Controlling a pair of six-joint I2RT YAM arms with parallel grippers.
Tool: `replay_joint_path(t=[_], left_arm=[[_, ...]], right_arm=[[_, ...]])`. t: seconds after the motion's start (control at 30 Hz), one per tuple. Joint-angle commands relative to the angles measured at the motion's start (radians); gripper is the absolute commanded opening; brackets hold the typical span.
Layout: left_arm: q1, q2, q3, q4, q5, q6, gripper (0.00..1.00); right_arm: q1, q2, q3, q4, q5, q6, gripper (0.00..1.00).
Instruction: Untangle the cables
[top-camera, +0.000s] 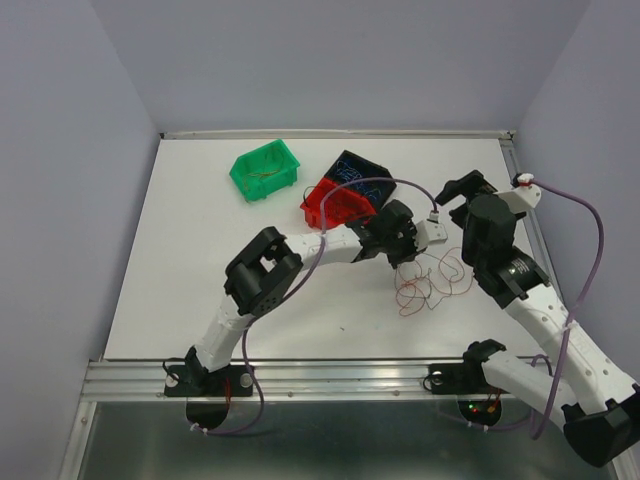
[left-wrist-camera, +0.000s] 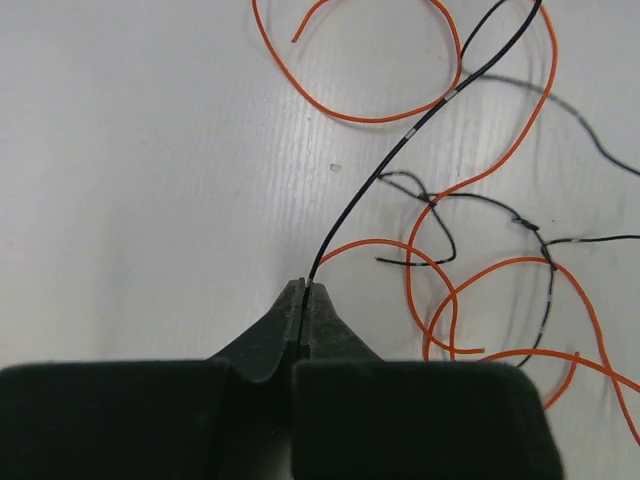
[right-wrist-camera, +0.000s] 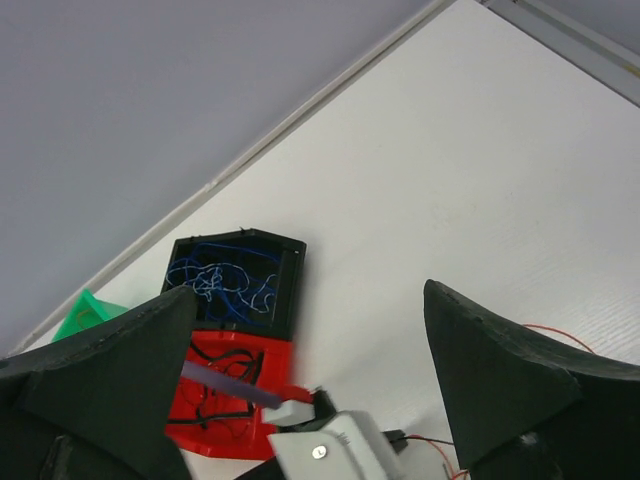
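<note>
**Left tool (left-wrist-camera: 303, 290) pinching one strand of the cables (top-camera: 430, 280)**
Your left tool is clenched on a black wire (left-wrist-camera: 400, 150). If you pull hard, its crossings with the orange loops (left-wrist-camera: 380, 241) could cinch into a knot, or the hair-thin strand could slip free. The cables lie loosely snarled on the table (top-camera: 200, 250), right of centre. Your right tool (right-wrist-camera: 310, 290) hangs released, holding nothing.

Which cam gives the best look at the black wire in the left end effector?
Left wrist. It shows the black wire pinched at the closed tips of the left end effector. Top external shows only a faint wire tangle; that strand can't be picked out. Right wrist points elsewhere; only a short piece of the strand is visible, at the bottom edge.
</note>
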Motion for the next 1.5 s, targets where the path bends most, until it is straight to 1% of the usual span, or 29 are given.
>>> replay_joint_path(t=[0.0,0.03,0.07,0.13,0.17,0.2,0.23,0.3,0.33,0.37,0.47,0.57,0.7,0.8,0.83,0.93,0.97,1.03,1.07,1.1,1.13,1.17,1.23,1.3,1.37,1.47], left_arm=[[0.003,-0.254,-0.013,-0.024,-0.054,0.054,0.0],[0.003,-0.318,-0.018,-0.034,-0.072,0.054,0.0],[0.003,-0.355,-0.021,-0.086,-0.076,0.053,0.0],[0.003,-0.431,-0.045,-0.119,-0.076,0.059,0.0],[0.006,-0.507,-0.056,-0.131,-0.088,0.057,0.0],[0.006,-0.546,-0.07,-0.133,-0.099,0.053,0.0],[0.004,-0.616,-0.096,-0.134,-0.118,0.048,0.0],[0.006,-0.685,-0.139,-0.127,-0.129,0.039,0.0],[0.006,-0.745,-0.154,-0.12,-0.128,0.027,0.0],[0.006,-0.774,-0.168,-0.116,-0.123,0.019,0.0],[0.006,-0.863,-0.2,-0.113,-0.123,-0.005,0.0],[0.004,-0.94,-0.219,-0.107,-0.171,-0.019,0.0],[0.006,-1.018,-0.246,-0.091,-0.233,-0.024,0.0],[0.006,-1.06,-0.274,-0.082,-0.321,-0.027,0.0],[0.006,-1.075,-0.283,-0.074,-0.373,-0.025,0.0],[0.006,-1.094,-0.326,-0.045,-0.447,-0.024,0.0],[0.006,-1.109,-0.338,-0.013,-0.48,-0.022,0.0],[0.006,-1.127,-0.363,0.01,-0.511,-0.021,0.0],[0.004,-1.134,-0.366,0.016,-0.52,-0.018,0.0],[0.004,-1.143,-0.374,0.03,-0.528,-0.019,0.0],[0.004,-1.161,-0.38,0.036,-0.542,-0.018,0.0],[0.006,-1.17,-0.386,0.05,-0.55,-0.013,0.0],[0.004,-1.192,-0.397,0.062,-0.569,-0.007,0.0],[0.004,-1.218,-0.4,0.077,-0.618,0.011,0.0],[0.004,-1.241,-0.41,0.096,-0.689,0.031,0.0],[0.004,-1.265,-0.426,0.143,-0.789,0.08,0.0]], right_arm=[[0.003,-0.012,-0.002,0.01,0.022,-0.014,1.0],[0.004,-0.017,-0.005,0.012,0.024,-0.018,1.0],[0.004,-0.023,-0.009,0.015,0.016,-0.032,1.0],[0.003,-0.04,-0.013,0.018,-0.01,-0.058,1.0],[0.004,-0.044,-0.016,0.027,-0.039,-0.075,1.0],[0.003,-0.049,-0.021,0.035,-0.057,-0.104,1.0],[0.004,-0.058,-0.025,0.063,-0.077,-0.12,1.0],[0.004,-0.061,-0.05,0.102,-0.143,-0.168,1.0],[0.003,-0.061,-0.061,0.146,-0.166,-0.179,1.0],[0.003,-0.058,-0.068,0.168,-0.211,-0.19,1.0],[0.003,-0.04,-0.09,0.248,-0.278,-0.218,1.0],[0.004,0.012,-0.098,0.32,-0.387,-0.238,1.0],[0.004,0.052,-0.105,0.397,-0.491,-0.265,1.0],[0.003,0.089,-0.101,0.433,-0.603,-0.291,1.0],[0.003,0.094,-0.101,0.449,-0.636,-0.298,1.0],[0.003,0.103,-0.104,0.475,-0.795,-0.342,0.99],[0.004,0.117,-0.107,0.501,-0.902,-0.357,0.99],[0.004,0.137,-0.116,0.562,-1.016,-0.397,0.99],[0.003,0.153,-0.116,0.577,-1.068,-0.405,0.99],[0.003,0.181,-0.113,0.596,-1.152,-0.413,0.99],[0.003,0.201,-0.11,0.616,-1.189,-0.414,0.99],[0.003,0.236,-0.105,0.648,-1.273,-0.416,0.99],[0.004,0.279,-0.088,0.67,-1.346,-0.416,0.97],[0.003,0.314,-0.061,0.685,-1.401,-0.414,0.97],[0.003,0.351,-0.053,0.716,-1.42,-0.41,0.99],[0.004,0.377,-0.068,0.8,-1.495,-0.4,1.0]])
